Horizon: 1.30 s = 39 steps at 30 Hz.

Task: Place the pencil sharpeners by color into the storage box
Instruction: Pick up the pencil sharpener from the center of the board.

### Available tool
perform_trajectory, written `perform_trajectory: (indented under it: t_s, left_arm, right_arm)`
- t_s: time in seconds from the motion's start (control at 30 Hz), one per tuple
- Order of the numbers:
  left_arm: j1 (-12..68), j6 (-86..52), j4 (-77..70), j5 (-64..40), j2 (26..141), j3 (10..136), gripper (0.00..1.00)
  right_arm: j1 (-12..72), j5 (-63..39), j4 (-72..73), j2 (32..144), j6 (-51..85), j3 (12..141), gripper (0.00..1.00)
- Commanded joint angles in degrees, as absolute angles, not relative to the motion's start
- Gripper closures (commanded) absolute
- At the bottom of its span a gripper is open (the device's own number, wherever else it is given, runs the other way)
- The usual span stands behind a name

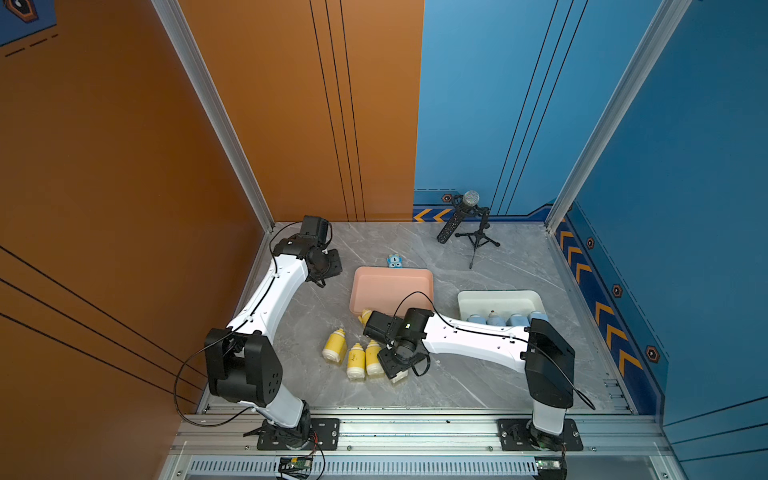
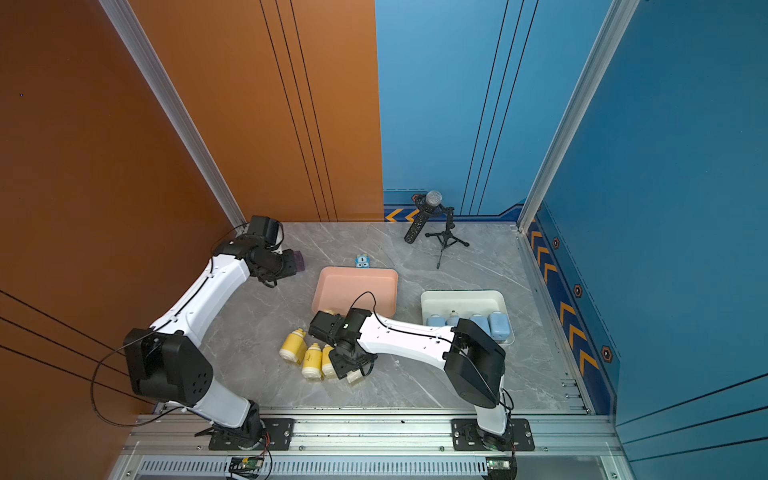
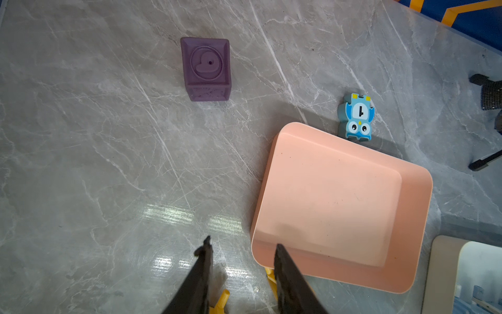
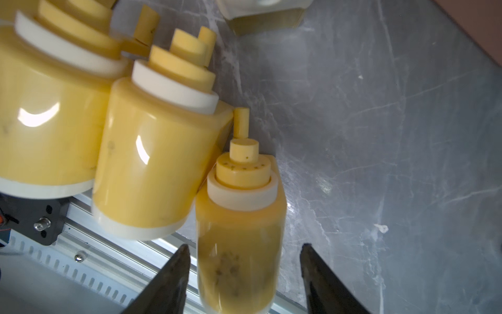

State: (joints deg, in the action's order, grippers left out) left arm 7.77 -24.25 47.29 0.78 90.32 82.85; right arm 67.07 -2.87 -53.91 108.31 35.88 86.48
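Four yellow pencil sharpeners (image 1: 356, 360) lie side by side at the table's middle front. Another (image 1: 365, 316) lies at the near corner of the empty pink storage box (image 1: 390, 291). My right gripper (image 1: 397, 372) is down beside the group. In the right wrist view it (image 4: 244, 248) stands open around one yellow sharpener (image 4: 239, 217), with a gap on each side. Several light blue sharpeners (image 1: 505, 320) stand in the white storage box (image 1: 498, 299). My left gripper (image 3: 243, 242) hangs open and empty at the back left, over bare table beside the pink box (image 3: 334, 201).
A dark purple cube (image 3: 206, 69) sits on the table at the back left, ahead of the left gripper. A small blue owl toy (image 1: 394, 261) lies just behind the pink box. A microphone on a tripod (image 1: 465, 216) stands at the back.
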Motion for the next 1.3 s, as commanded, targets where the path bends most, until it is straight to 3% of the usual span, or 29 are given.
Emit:
perform_trajectory:
  t_s: [0.0, 0.7, 1.27]
  left_arm:
    - [7.21, -25.05, 47.06, -0.43, 89.48, 81.91, 0.62]
    - [6.68, -25.31, 46.77, -1.36, 90.38, 81.51, 0.62]
    - [6.24, -25.4, 46.67, -1.07, 90.58, 81.17, 0.63]
  right_arm:
    - [66.78, -3.96, -54.15, 109.76, 35.68, 87.9, 0.35]
    - [65.95, -4.13, -54.18, 111.13, 35.42, 86.58, 0.6]
    - [64.22, -2.49, -58.72, 104.94, 34.14, 85.61, 0.64]
